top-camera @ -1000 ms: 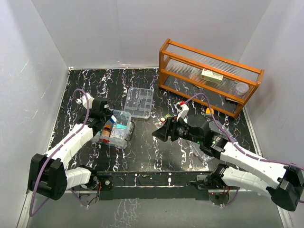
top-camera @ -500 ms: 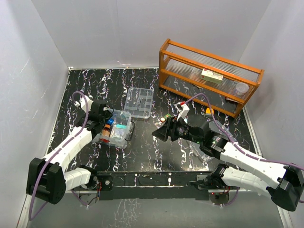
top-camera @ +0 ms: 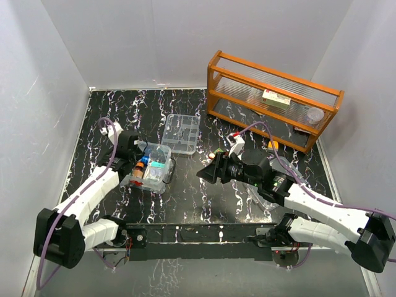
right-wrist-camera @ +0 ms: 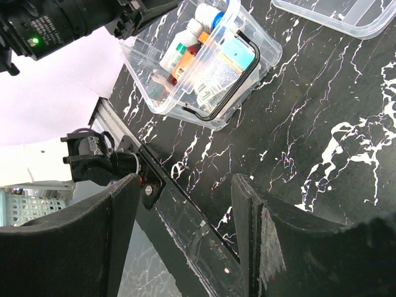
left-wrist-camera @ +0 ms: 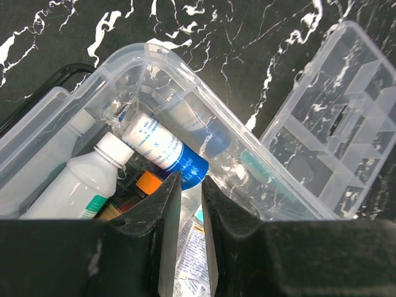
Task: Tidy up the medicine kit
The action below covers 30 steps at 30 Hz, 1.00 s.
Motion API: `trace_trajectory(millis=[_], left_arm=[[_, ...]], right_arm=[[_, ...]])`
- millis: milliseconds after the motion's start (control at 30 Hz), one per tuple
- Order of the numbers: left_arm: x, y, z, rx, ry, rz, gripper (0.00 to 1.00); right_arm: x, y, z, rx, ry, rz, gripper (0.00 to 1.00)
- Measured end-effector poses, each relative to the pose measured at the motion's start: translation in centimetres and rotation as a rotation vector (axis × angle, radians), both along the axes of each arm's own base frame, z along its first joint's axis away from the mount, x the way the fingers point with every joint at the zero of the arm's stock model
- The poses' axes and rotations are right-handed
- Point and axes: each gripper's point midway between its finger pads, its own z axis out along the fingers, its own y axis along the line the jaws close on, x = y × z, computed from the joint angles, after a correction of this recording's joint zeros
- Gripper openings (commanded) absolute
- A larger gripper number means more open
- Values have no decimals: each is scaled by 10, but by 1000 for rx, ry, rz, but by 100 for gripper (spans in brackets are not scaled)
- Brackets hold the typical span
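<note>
We look down on a black marbled table (top-camera: 185, 204) with two white arms.

The medicine kit is a clear box (top-camera: 162, 179) lying open-topped right under the left gripper (top-camera: 138, 162). Seen from above, its long axis runs from near left to far right. A small red spot (top-camera: 137, 183) marks its near end, and a dark handle (top-camera: 171, 168) lies along the long side facing the right gripper (top-camera: 202, 175).

In the left wrist view the left gripper (left-wrist-camera: 190, 179) hangs over the inside of the box (left-wrist-camera: 204, 99). Its fingers are almost together with only a thin slit between them, and we cannot tell whether they pinch anything. The box's long rim crosses this view on a slant. Just ahead of the fingertips a white bottle (left-wrist-camera: 161, 145) with a blue label lies along that rim. Its print is too small to read. Left of the fingers are a second white bottle (left-wrist-camera: 74, 185) with a green band and an orange cap (left-wrist-camera: 148, 182).

The clear divided tray (left-wrist-camera: 334, 136) lies on the table ahead and to the right of this gripper, just beside the box.

The right gripper (right-wrist-camera: 185, 179) hovers above bare table with its fingers wide apart and nothing held. The box (right-wrist-camera: 263, 65) is ahead of it, well apart, its handle (right-wrist-camera: 232, 86) on the side towards us. A printed packet shows through the wall, but we cannot read it. The tray (right-wrist-camera: 328, 15) lies farther ahead, to the right.

An orange wooden rack (top-camera: 213, 80) stands beyond the right gripper at the far right of the table.
</note>
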Motion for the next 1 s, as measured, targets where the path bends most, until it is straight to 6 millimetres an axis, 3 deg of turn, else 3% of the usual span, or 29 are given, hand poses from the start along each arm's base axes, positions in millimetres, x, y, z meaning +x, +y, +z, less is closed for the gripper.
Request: trace_trajectory(millis=[333, 433, 567, 667, 800, 933, 1000], left_arm=[[12, -3, -35, 67, 86, -43, 12], [16, -4, -41, 78, 91, -52, 12], [16, -4, -40, 82, 88, -58, 14], [10, -5, -31, 70, 69, -72, 18], [5, -12, 1, 26, -18, -127, 24], [-9, -21, 30, -12, -88, -216, 28], [-18, -25, 41, -28, -112, -258, 32]], right_arm=[[12, -11, -5, -24, 7, -103, 58], [20, -26, -15, -74, 9, -186, 58], [37, -60, -38, -214, 9, -362, 58], [47, -96, -57, -359, 11, -501, 63], [57, -134, -73, -522, 11, -627, 64], [67, -158, -87, -631, 38, -687, 64], [72, -160, -93, -667, 51, -681, 64]])
